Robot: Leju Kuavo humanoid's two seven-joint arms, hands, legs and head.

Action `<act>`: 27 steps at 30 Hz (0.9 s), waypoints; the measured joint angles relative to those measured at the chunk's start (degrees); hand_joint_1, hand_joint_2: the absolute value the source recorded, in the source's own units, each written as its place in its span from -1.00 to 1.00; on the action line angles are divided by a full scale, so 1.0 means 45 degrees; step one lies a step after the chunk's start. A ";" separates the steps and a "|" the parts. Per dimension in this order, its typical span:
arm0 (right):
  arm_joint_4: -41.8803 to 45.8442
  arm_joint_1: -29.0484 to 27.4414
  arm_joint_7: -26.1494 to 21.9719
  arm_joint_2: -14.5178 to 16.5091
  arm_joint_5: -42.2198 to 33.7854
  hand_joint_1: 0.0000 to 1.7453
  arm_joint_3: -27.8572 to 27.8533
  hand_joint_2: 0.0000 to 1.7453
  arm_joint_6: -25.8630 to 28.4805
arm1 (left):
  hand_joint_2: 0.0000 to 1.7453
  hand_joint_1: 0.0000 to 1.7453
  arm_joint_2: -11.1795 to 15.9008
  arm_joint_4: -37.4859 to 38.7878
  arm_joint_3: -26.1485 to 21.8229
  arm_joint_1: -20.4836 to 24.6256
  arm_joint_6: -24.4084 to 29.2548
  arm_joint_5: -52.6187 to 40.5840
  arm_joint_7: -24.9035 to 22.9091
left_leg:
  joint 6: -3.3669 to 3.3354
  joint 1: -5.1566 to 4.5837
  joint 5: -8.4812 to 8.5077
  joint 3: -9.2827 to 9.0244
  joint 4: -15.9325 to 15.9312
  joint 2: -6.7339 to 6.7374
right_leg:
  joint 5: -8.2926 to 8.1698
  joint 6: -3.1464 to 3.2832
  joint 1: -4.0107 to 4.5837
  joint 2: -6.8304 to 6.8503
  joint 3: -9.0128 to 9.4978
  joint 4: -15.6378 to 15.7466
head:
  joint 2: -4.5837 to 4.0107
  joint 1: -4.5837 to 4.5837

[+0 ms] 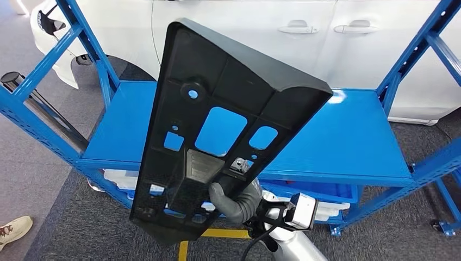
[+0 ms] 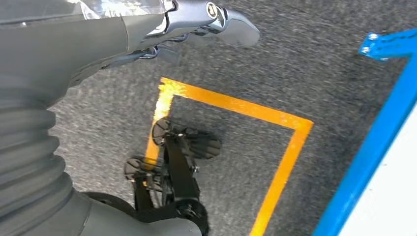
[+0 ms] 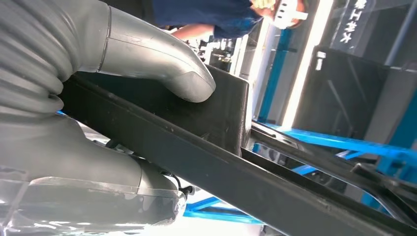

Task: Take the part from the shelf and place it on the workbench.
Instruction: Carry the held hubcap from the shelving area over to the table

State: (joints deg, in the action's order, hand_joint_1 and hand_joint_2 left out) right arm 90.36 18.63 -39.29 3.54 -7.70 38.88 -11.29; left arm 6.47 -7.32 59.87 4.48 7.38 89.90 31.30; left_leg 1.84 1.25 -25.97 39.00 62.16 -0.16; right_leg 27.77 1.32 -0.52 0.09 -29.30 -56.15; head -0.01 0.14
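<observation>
Gripping the black part (image 1: 217, 125) near its lower end, the right hand (image 1: 234, 198) holds it upright and clear of the blue shelf (image 1: 348, 141), probably so the long panel misses the shelf posts when carried to the tabletop. The left hand (image 2: 196, 24) hangs over the floor, fingers loosely apart, holding nothing, with open carpet around it

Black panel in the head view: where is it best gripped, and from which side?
Probably where the right robot hand grips the black panel now: the lower edge, approached from below. A raised ridge there gives the thumb purchase; the long body stands upright above, off the blue shelf.
</observation>
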 joint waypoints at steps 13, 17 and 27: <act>0.1323 -0.0419 -0.0001 0.0304 -0.0006 1.00 -0.1161 1.00 -0.0620 | 1.00 -1.00 0.0064 0.0000 0.0051 0.0070 0.0067 0.0000 -0.0151 | -0.0357 -0.0070 -0.0600 -0.2221 -0.1072 0.0008 | -0.0852 -0.0496 0.0095 -0.0014 -0.1450 -0.0562 | 0.0000 -0.0035; 0.1508 -0.0437 -0.0001 0.0391 0.0025 1.00 -0.1440 1.00 -0.0539 | 1.00 -1.00 0.0067 0.0000 0.0091 0.0119 0.0015 -0.0001 -0.0181 | -0.0647 -0.0050 -0.0088 -0.1649 -0.1100 0.0089 | 0.1195 -0.0726 0.0035 -0.0029 -0.2227 -0.2953 | 0.0000 0.0005; 0.1977 -0.0618 -0.0001 0.0576 0.0165 1.00 -0.1659 1.00 -0.0625 | 1.00 -1.00 0.0013 0.0001 0.0425 0.0094 -0.0053 -0.0070 -0.0308 | -0.0286 -0.0151 0.1057 -0.0550 -0.1088 0.0121 | 0.0482 -0.0219 0.0207 -0.0001 0.0581 0.0059 | 0.0001 0.0013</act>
State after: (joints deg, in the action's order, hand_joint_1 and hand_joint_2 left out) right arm 99.25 15.85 -39.30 6.13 -6.96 31.42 -14.11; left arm 6.53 -7.32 61.78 4.90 7.14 89.58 29.92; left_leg 0.55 0.57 -21.21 36.53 57.26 0.38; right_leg 29.94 0.34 0.41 0.09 -26.68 -55.88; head -0.01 0.20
